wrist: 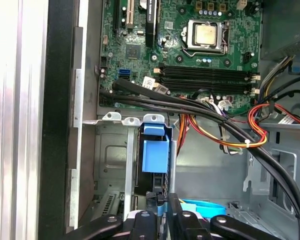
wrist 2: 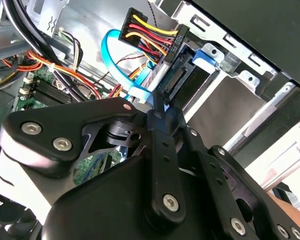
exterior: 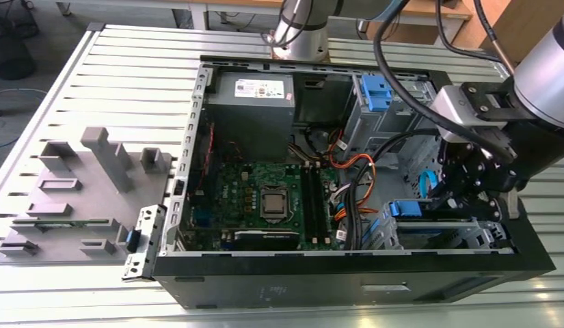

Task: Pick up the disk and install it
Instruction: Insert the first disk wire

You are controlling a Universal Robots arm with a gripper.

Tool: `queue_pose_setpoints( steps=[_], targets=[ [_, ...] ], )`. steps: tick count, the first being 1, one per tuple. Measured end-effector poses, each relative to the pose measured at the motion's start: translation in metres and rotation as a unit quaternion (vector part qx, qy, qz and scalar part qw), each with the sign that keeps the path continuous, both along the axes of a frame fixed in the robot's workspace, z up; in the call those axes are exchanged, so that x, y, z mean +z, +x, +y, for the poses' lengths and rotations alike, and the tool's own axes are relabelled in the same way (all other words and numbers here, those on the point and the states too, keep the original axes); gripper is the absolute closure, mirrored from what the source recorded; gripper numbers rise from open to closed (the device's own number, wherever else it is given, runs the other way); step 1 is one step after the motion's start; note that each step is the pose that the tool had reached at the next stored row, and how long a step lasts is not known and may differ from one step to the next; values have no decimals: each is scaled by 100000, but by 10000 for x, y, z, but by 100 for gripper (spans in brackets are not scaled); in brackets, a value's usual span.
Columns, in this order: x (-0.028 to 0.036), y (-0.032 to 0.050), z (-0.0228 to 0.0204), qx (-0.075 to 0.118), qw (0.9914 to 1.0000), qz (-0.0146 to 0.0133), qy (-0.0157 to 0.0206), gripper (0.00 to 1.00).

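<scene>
Exterior view: we are looking down on an open computer case (exterior: 355, 273) lying on a slatted metal table (exterior: 126, 75), with the arm reaching in from the exterior view's right.
Gripper: we are seeing the gripper (exterior: 446, 205) lowered over the drive cage (exterior: 441, 232) in the near right corner of the case; in the first wrist view the gripper (wrist: 162, 205) is sitting right at the cage's slot.
Jaws: in both wrist views the black fingers (wrist 2: 157, 125) are close together with a small gap, so we are reading them as part open and not gripping the disk's frame.
Disk: we are finding the disk (wrist: 154, 155) standing on edge inside the cage, its blue frame showing between the metal walls; in the exterior view the disk (exterior: 414, 208) is showing as a blue piece just under the gripper.
Cables: a black plug with red and yellow wires (wrist 2: 150, 37) and a light blue flat cable (wrist 2: 115, 60) are hanging just beside the cage.
Board: the green circuit board (exterior: 263, 198) is lying in the middle of the case, left of the cage.
Power box: a grey box with a white sticker (exterior: 254, 89) is sitting at the far side.
Grey holders: moulded grey holders (exterior: 81, 184) are resting on the table, left of the case.
</scene>
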State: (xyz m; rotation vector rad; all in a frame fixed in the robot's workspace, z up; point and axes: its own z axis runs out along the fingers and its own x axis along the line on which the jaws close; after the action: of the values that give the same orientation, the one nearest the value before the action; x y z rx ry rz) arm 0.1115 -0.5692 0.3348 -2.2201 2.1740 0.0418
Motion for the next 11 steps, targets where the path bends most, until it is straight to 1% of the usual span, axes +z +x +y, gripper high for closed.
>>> queue_pose_setpoints(
  steps=[5,7,11],
  targets=[
    [128,0,0,2,100000,1,-5,76],
    [170,0,0,3,100000,1,-4,76],
    [175,0,0,2,100000,1,32,76]
  ],
)
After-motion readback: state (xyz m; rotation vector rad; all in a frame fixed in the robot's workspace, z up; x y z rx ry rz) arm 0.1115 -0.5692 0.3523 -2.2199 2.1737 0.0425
